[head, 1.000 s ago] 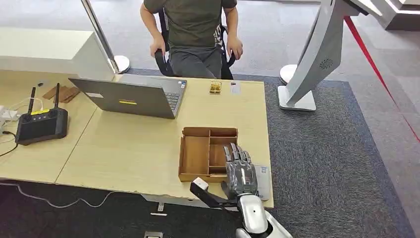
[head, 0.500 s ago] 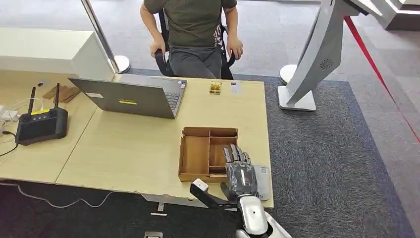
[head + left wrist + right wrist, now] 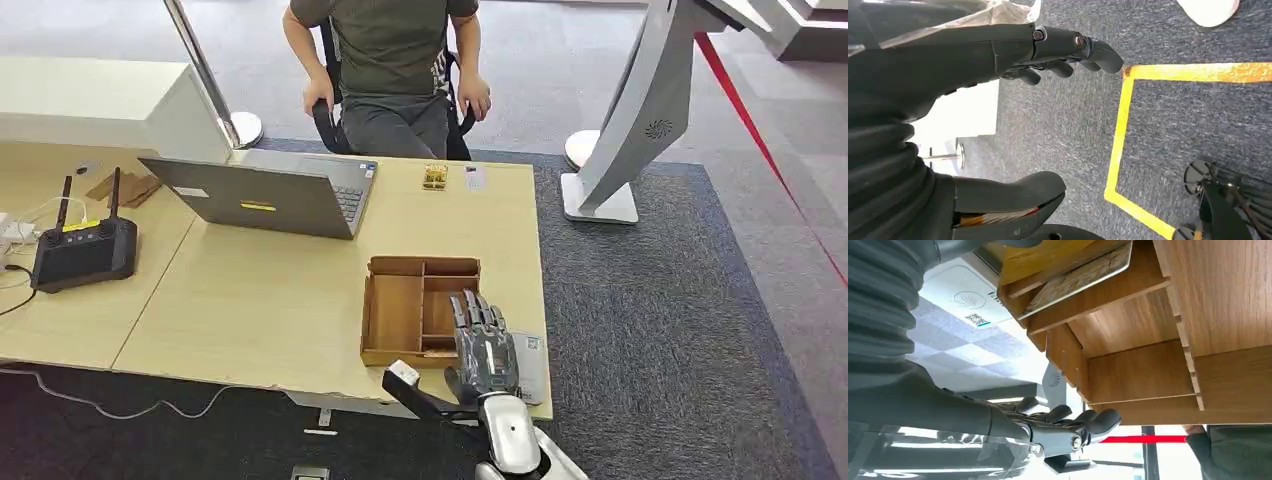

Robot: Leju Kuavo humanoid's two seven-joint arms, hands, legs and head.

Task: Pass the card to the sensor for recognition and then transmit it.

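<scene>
My right hand (image 3: 486,345) hovers over the tray (image 3: 392,312), fingers spread, holding nothing. The card (image 3: 1075,280) lies inside; I could snag a divider or pinch air.

Looks like I'm running this in an office or demo hall. There's a light wood desk (image 3: 260,300) with an open laptop (image 3: 265,195) on it, a black controller with two antennas (image 3: 83,250) plus some cables, and a person sitting in an office chair (image 3: 395,60) across from me. Grey carpet tiles (image 3: 660,330) all around, yellow tape marking (image 3: 1120,135) on the floor, and a stanchion with a red belt (image 3: 760,140) next to a white kiosk stand (image 3: 630,120).
</scene>
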